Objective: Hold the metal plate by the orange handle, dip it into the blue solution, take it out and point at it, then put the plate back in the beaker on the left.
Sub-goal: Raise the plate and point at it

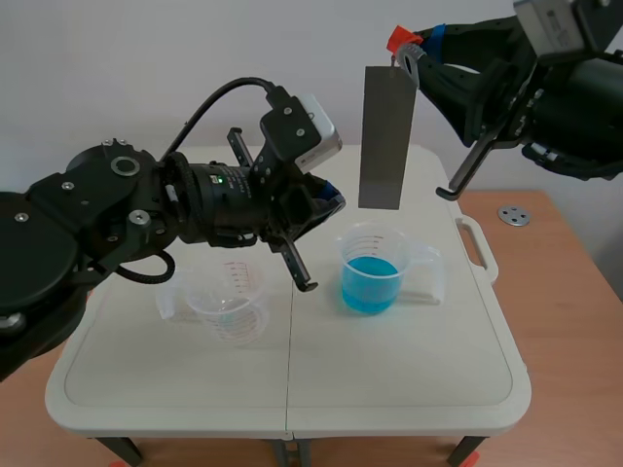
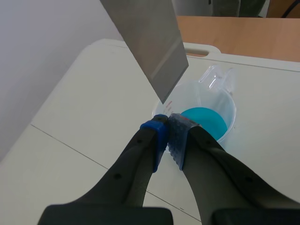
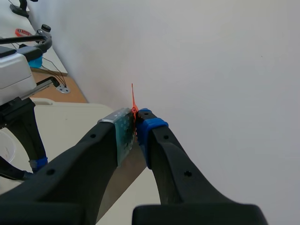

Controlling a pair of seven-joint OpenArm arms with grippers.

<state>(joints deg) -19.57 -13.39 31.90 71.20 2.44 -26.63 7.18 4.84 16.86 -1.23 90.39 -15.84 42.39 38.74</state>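
The right jaws are clenched on the orange handle. The metal plate hangs straight down from it, high in the air, with its lower edge well above the beaker that holds the blue solution. In the right wrist view only a thin orange sliver shows between the pads, so I think the grip is on a very small part.

The left jaws are pressed together on nothing. Their tips stand just beside the lower corner of the plate, but they do not touch it.

I judge that the step in hand is the pointing. To do it well, the left tips should aim at the face of the plate and stop short of it. The plate hangs from a narrow hold, and a push could make it swing or slip. The right arm should hold the plate over the blue beaker, so that any drop falls back inside and not on the table.

The empty beaker on the left sits under the left arm. That arm should probably draw away first, to open the way. This beaker looks light, so the plate should go down upright, in the middle of its mouth.
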